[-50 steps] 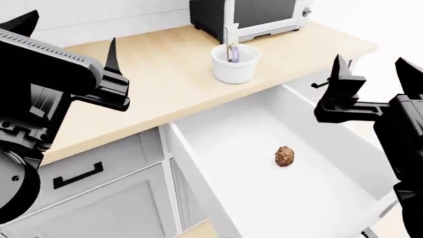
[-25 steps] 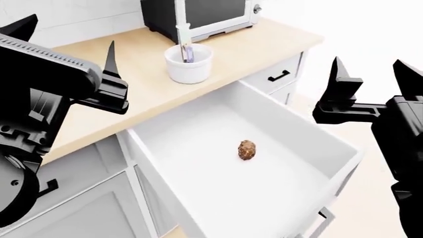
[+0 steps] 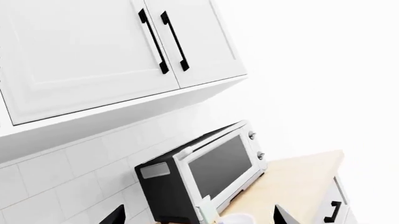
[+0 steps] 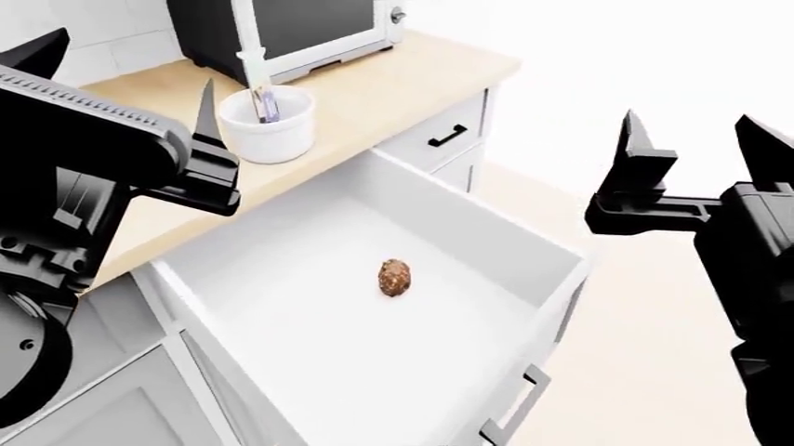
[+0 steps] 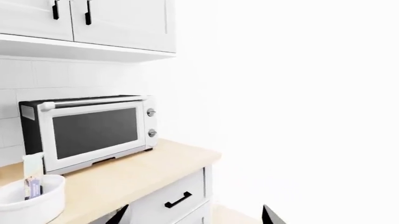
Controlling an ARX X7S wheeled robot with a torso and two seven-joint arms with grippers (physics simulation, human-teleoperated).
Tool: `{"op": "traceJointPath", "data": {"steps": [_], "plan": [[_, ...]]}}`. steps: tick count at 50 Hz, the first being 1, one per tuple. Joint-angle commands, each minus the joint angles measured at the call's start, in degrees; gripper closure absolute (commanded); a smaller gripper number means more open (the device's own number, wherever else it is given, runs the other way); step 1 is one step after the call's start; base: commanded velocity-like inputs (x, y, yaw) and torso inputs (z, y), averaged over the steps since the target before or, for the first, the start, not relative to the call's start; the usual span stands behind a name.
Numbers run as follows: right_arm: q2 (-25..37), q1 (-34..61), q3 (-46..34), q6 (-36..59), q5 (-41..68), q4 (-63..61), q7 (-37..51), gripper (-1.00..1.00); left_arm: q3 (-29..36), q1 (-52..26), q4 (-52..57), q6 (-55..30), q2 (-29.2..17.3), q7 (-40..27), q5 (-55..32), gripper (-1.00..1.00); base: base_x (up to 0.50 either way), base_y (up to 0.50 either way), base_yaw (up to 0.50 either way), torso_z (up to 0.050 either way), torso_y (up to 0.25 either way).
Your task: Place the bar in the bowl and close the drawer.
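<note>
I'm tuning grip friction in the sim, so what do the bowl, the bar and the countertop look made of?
The bowl: smooth, plain white, probably glazed ceramic. The bar: a thin purple-blue wrapper with a cream end, likely plastic film or foil. The countertop: pale tan with faint grain, apparently matte wood or laminate.

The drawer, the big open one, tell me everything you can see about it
The drawer is a wide, deep white box, pulled far out from under the wooden countertop. Its walls and floor look plain, smooth and white. A black handle shows on its front. It is open, and the only thing visible inside is a brown lumpy ball resting near the middle of the floor. Neither gripper touches it: the left gripper and the right gripper are both open, one on either side of it.
</note>
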Motion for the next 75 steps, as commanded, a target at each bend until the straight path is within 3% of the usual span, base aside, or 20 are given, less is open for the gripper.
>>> {"op": "traceJointPath", "data": {"steps": [1,50,75], "plan": [[0.11,-0.13,-0.09,0.9,-0.19,-0.13,0.17,-1.0,0.02,-0.01,0.14,-0.19,-0.2,-0.39,-0.39,-1.0,0.0,0.0,0.0,0.0,0.0],[-0.59,0.4,0.72,3.46,-1.15,0.08,0.37,-1.0,1.21,0.41,-0.28,0.92,-0.96,-1.01,0.11,-1.0,0.2,0.15,0.0,0.0,0.0],[0.2,-0.98,1.03,1.71,-1.35,-0.15,0.23,-1.0,0.33,0.56,0.38,0.37,-1.91,-1.74,-1.62,-1.0,0.11,-0.1,0.0,0.0,0.0]]}}
